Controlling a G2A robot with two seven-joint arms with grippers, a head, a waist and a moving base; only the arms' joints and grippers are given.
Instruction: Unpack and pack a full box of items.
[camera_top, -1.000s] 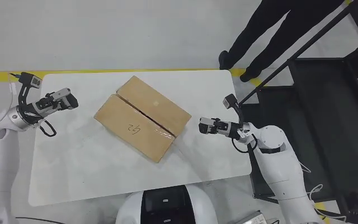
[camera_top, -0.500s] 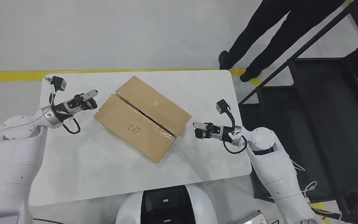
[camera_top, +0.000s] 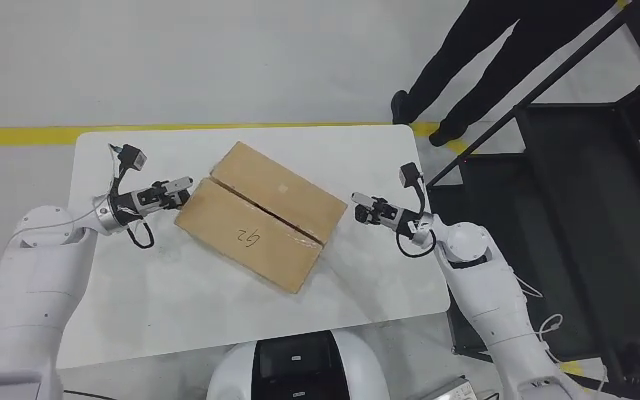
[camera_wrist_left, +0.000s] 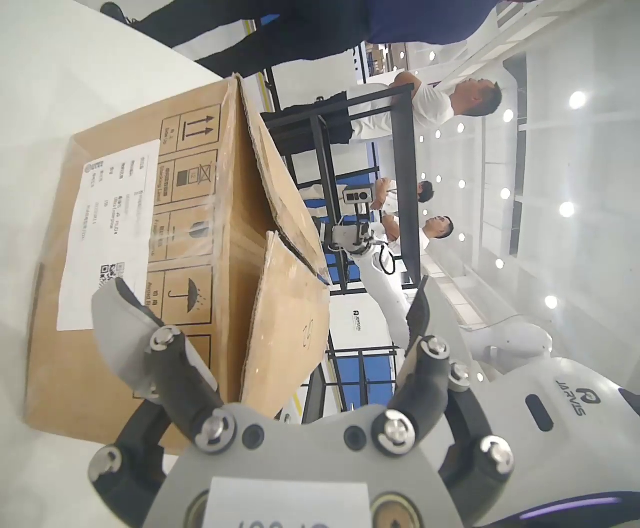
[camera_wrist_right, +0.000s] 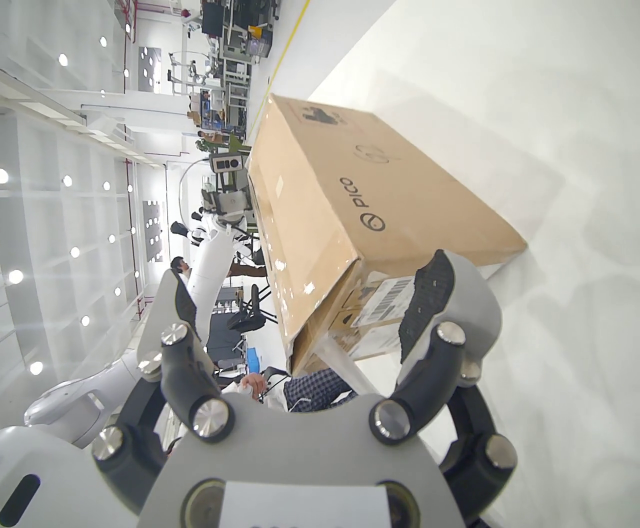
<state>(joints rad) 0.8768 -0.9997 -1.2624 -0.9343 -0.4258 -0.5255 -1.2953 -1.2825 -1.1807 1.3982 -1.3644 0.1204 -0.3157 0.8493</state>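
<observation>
1. White and smooth, the desk (camera_top: 150, 290) is a broad slab with rounded corners and a matte top.
2. Brown corrugated cardboard forms the box (camera_top: 262, 215), a squat rectangular carton lying flat at the middle of the desk. Its two top flaps are folded shut, and they meet in a straight seam running from about 10 o'clock to 4 o'clock. In the left wrist view one flap end stands slightly lifted, showing its rough cut edge. A handwritten mark sits on the flap nearer 6 o'clock.
3. Grey metal with black links, the left claw (camera_top: 181, 188) lies at the box's 9 o'clock, at the end of the seam. Its two pale, smooth, rounded fingers (camera_wrist_left: 120, 310) are spread wide apart and grip nothing. The tips are just beside the carton's end face; contact cannot be told.
4. The right claw (camera_top: 358, 203) sits at the box's 3 o'clock, just beside the corner with a thin gap showing. Its jaws are spread apart and empty, and one finger carries a black ribbed pad (camera_wrist_right: 430, 295).
5. A white paper label (camera_wrist_left: 107, 235), tall and rectangular, is stuck flat on the end face toward the left claw.
6. A smaller barcode sticker (camera_wrist_right: 385, 300) lies on the opposite end face.
</observation>
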